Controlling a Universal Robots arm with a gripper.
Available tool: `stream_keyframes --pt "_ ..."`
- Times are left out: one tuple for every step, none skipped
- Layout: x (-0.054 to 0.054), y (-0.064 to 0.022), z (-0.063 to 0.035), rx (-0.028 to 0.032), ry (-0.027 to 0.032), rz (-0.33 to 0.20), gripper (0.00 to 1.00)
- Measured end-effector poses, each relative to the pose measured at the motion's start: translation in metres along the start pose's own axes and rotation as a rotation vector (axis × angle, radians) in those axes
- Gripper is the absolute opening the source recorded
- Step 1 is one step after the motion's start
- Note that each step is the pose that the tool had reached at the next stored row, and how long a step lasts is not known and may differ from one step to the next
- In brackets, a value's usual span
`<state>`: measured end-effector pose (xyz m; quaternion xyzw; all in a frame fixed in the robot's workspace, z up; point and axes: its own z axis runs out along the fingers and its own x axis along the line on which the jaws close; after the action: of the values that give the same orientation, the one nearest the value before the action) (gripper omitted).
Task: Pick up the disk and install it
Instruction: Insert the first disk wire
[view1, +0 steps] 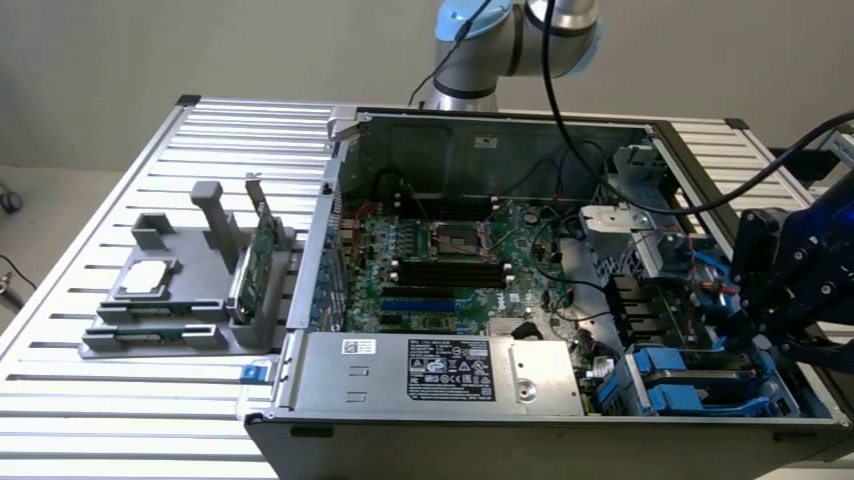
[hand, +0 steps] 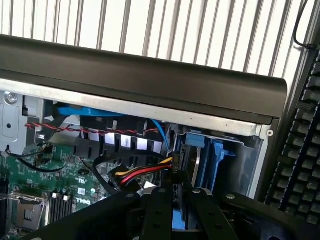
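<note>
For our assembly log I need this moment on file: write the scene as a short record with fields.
setting: open computer case on a slatted table
arm: tool down at the case's drive-bay corner, on the exterior view's right
disk: the disk, blue rails, at the bay right ahead of the tool, next to coloured power wires
held: cannot tell
outside the case: grey fixture carrying a chip and a green card

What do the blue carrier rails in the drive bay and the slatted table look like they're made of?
The blue carrier rails look like moulded plastic: even bright colour, dull sheen. The slatted table looks like bare metal, probably aluminium: pale silver ribbed slats with a matte shine.
</note>
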<state>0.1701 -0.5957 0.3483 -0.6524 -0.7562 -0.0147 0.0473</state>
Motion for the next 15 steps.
stream_keyframes --pt "0.0 -0.0001 0.0002 -0.0004 -0.0015 0.008 0.17" --pt "0.0 -0.0005 0.0003 -0.0007 -0.0032 0.013 0.17" --pt "0.0 -0.0012 0.0005 -0.0009 -0.0048 0.017 0.17" --pt "0.0001 -0.002 0.001 -0.0012 -0.006 0.019 0.17" --pt "0.0001 -0.003 0.0014 -0.0014 -0.0069 0.022 0.17" --pt "0.0001 -0.004 0.0018 -0.0016 -0.0073 0.025 0.17" --pt "0.0001 -0.0049 0.002 -0.002 -0.0076 0.028 0.17" --pt "0.0002 -0.0055 0.0023 -0.0028 -0.0077 0.03 0.17" --pt "0.0002 -0.0057 0.0025 -0.0036 -0.0084 0.031 0.17" --pt "0.0002 -0.0061 0.0025 -0.0051 -0.009 0.031 0.17" --pt "0.0002 -0.0065 0.0027 -0.0076 -0.0094 0.031 0.17" --pt "0.0002 -0.0067 0.0029 -0.009 -0.0095 0.032 0.17" --pt "0.0001 -0.0068 0.0031 -0.01 -0.0098 0.034 0.17" --pt "0.0001 -0.0069 0.0032 -0.0108 -0.01 0.038 0.17" --pt "0.0001 -0.007 0.0033 -0.0114 -0.0103 0.043 0.17"
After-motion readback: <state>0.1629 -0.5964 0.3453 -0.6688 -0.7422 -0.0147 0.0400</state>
